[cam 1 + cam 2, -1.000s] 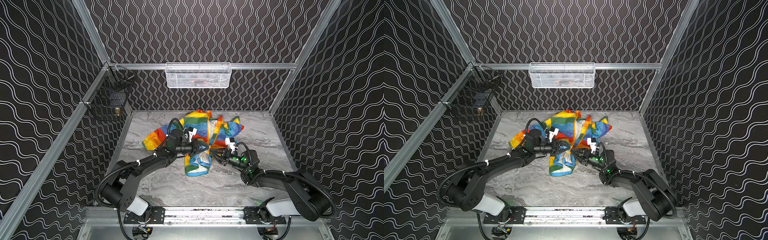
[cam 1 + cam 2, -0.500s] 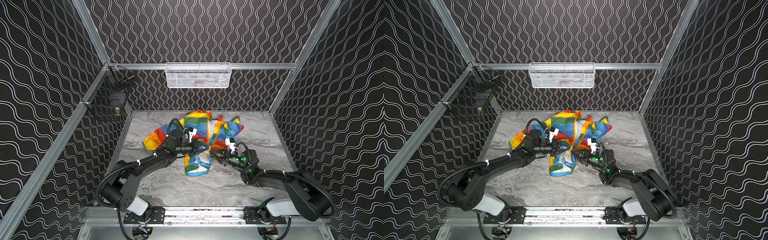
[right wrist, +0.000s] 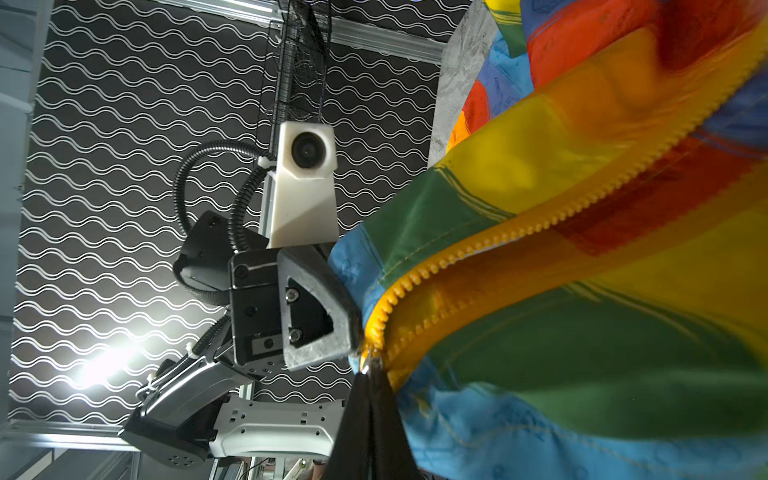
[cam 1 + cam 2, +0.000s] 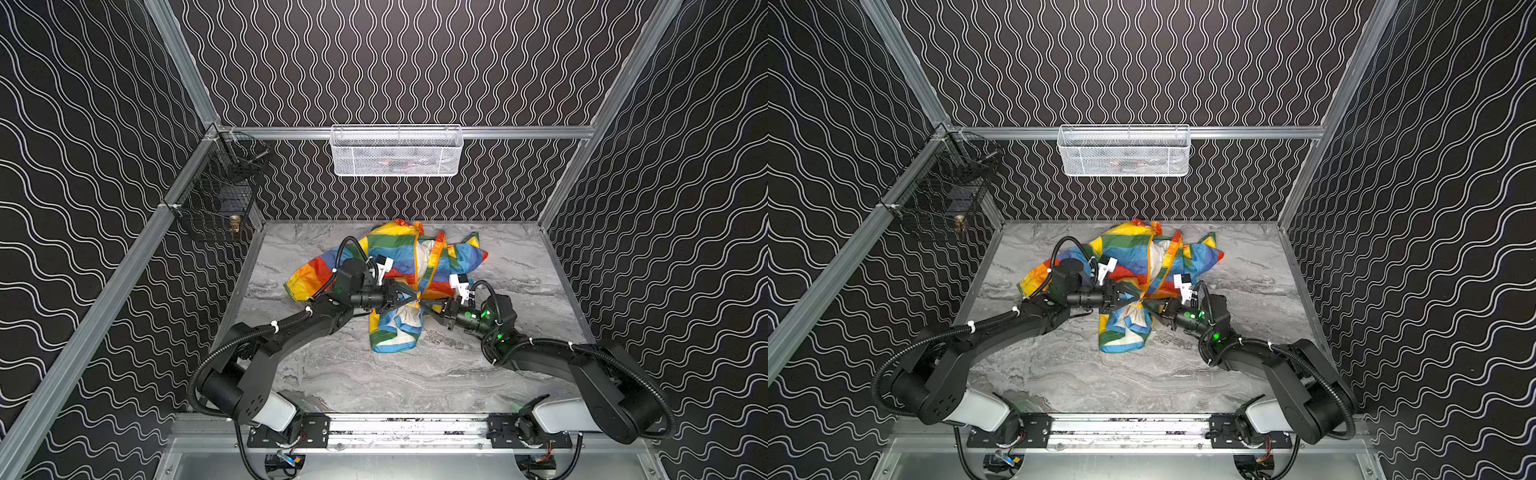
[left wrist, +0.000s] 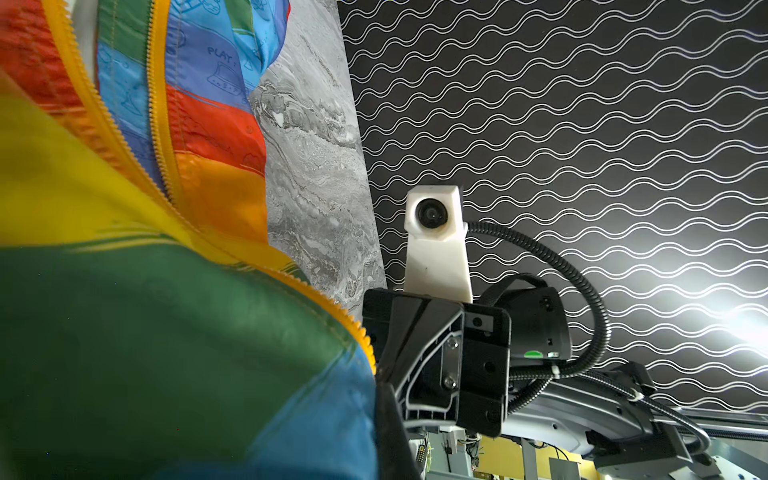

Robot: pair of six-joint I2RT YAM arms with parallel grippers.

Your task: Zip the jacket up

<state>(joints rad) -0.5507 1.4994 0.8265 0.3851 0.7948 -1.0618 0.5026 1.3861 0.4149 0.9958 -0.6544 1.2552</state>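
Since a second ago my right pincer point(image 4: 429, 306) has shut, seemingly on the zipper pull point(image 3: 368, 360). My left pincer point(image 4: 409, 298) stays clenched on the jacket point(image 4: 395, 249), which lies crumpled on the counter point(image 4: 332, 374). I see the teeth point(image 3: 540, 224) gaping above, so nearly all the zipping remains. The white basket point(image 4: 397, 151) holds something unclear, and the black basket point(image 4: 216, 199) holds a brass piece point(image 4: 235, 223).

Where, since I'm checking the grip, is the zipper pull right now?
In both top views the zipper pull sits centrally, where the jacket's open orange zipper halves join, right between the left claw and right claw tips.
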